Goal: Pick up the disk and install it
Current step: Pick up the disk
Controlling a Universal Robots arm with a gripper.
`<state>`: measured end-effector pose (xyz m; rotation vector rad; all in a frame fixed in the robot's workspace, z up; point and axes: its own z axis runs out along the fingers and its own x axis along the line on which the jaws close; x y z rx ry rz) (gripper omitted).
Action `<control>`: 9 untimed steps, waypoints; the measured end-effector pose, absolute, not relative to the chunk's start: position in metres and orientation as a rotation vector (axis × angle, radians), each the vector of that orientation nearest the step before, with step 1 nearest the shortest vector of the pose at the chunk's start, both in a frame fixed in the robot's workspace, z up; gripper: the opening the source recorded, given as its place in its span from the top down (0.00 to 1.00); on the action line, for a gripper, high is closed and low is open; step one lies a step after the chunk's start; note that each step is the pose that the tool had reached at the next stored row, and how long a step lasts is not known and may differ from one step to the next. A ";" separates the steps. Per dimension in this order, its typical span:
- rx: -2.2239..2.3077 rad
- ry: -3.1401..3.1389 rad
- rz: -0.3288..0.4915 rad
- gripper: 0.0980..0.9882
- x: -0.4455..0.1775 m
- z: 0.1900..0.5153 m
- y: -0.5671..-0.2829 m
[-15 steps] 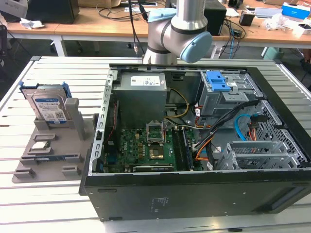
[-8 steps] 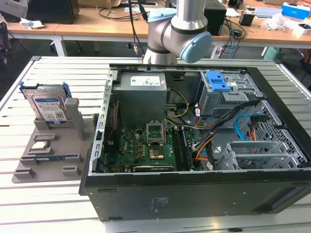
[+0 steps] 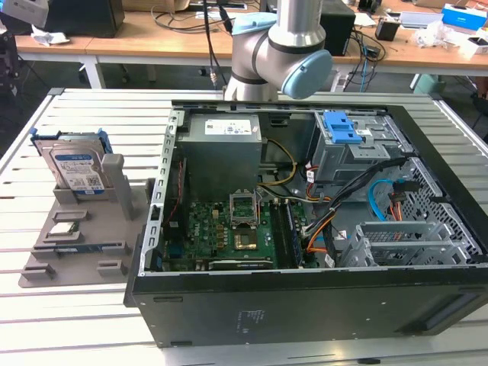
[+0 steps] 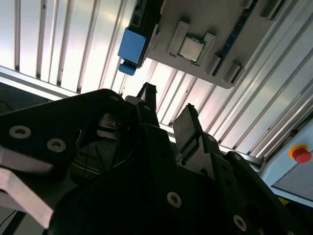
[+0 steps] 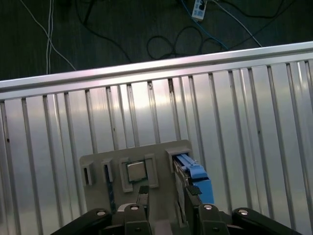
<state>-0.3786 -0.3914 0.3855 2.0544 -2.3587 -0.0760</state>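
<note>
In the grey holder (image 3: 38,271), disk (image 3: 76,169) upright, well apart from claw (image 5: 167,190), released, empty.

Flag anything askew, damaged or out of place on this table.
Nothing stands out. The disk stands on edge in the grey holder, the computer case lies open, and the open end effector hangs empty above the holder.

Slatted metal table (image 3: 76,320); wooden desks (image 3: 130,44) behind; dark floor (image 5: 98,29) below table edge.
</note>
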 end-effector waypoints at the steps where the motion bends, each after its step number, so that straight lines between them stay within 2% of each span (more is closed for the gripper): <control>1: 2.054 -2.359 -0.076 0.64 -0.378 0.385 -0.390; 9: 2.054 -2.359 -0.076 0.64 -0.372 0.386 -0.376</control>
